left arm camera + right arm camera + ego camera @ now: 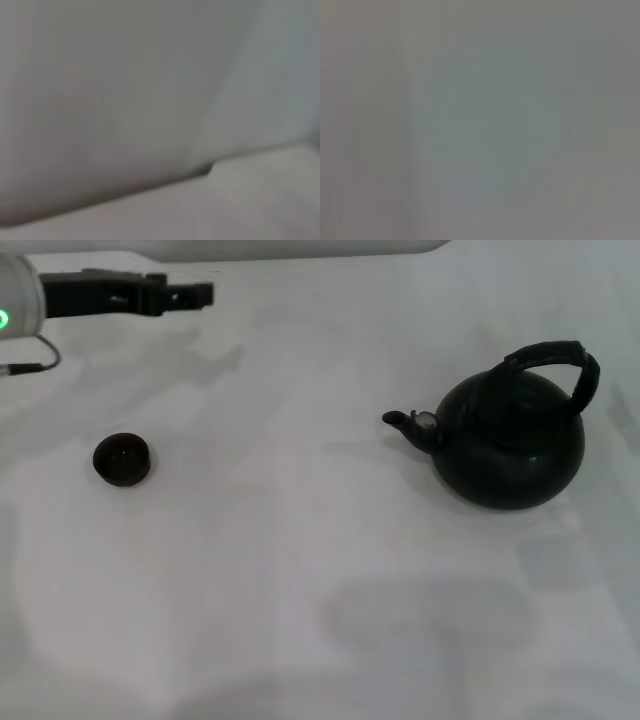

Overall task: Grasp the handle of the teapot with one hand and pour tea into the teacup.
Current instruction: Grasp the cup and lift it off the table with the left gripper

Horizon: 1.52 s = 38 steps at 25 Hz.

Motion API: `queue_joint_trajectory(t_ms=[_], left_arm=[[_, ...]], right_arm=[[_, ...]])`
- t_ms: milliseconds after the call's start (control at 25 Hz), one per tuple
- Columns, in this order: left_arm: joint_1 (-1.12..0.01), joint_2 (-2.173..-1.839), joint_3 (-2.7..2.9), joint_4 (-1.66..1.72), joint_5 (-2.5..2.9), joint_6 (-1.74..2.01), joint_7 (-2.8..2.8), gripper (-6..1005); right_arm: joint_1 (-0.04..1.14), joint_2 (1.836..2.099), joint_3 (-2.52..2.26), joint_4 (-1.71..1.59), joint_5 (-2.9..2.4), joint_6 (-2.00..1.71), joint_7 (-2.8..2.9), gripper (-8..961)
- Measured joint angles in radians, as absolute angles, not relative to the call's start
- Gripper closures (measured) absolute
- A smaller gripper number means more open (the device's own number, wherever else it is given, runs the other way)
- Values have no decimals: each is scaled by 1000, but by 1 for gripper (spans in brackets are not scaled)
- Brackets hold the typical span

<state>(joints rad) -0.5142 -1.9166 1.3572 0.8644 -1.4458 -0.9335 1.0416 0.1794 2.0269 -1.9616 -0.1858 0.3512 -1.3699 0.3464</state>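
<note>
Black and squat, the teapot (512, 445) sits on the right of a pale tabletop (300, 580), its short black-tipped spout (410, 424) aimed toward the tiny dark teacup (122, 459), well apart on the left. It looks heavy and rigid with a smooth body, so the ribbed arched handle (555, 358) on top seems the surest hold. Far back on the left, the left gripper (185, 294) hovers; whether its jaws are released or clenched, I cannot tell. No right gripper shows.
</note>
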Motion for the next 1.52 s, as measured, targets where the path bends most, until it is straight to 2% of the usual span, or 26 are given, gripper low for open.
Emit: queue_joint_trajectory(t_ms=[200,280,320,560,1520], left_arm=[[-512,-1974,1189,1057,-1055,-1134,847,218],[-512,-1974,1189,1057,-1055,-1134,847,217],[-514,-2018,1138,1151,-878,-1237,792,217],[-526,-2061,1136,1195,-678,-1319,732,215],[-545,-2071,1180,1184,-518,-1349,674,215]], right_arm=[[180,2027,-1965,-186,351,-1356,347,81],[179,2027,-1966,-186,351,-1342,347,81],[179,2027,-1966,-187,351,-1338,347,81],[180,2028,-1965,-190,351,-1333,347,80],[194,2028,-1960,-195,351,-1312,346,80]])
